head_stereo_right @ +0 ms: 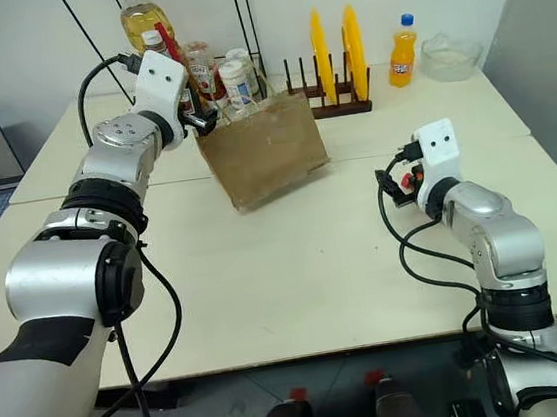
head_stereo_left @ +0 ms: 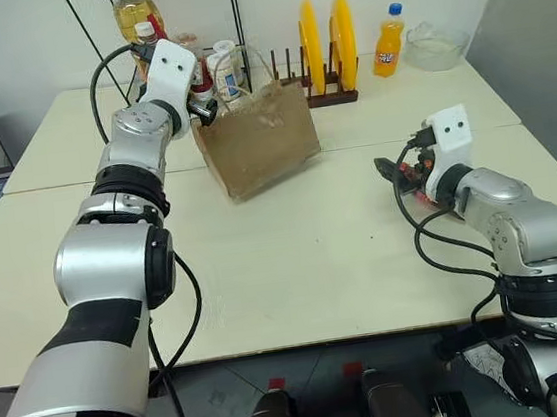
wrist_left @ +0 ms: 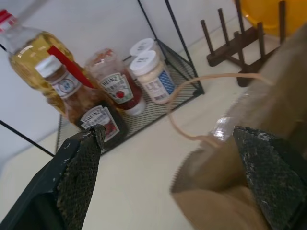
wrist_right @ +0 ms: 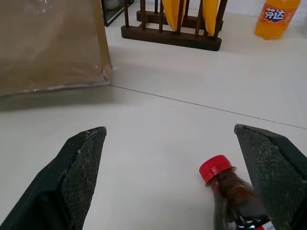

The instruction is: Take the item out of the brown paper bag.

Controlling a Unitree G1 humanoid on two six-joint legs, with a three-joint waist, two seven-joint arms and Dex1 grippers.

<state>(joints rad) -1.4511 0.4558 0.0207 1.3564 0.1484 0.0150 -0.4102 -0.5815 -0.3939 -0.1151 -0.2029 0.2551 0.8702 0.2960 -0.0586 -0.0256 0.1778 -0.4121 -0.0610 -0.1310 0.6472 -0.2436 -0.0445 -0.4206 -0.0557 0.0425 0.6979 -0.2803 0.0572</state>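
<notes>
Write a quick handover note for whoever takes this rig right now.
Left gripper: open, at the top edge of the brown paper bag, holding nothing.
Right gripper: open, with the small cola bottle on the table below its fingers, not clamped.
The bottle is out of the bag, on its side on the table by the right gripper.
Done: bottle removed.
Left: pull both grippers clear.
</notes>
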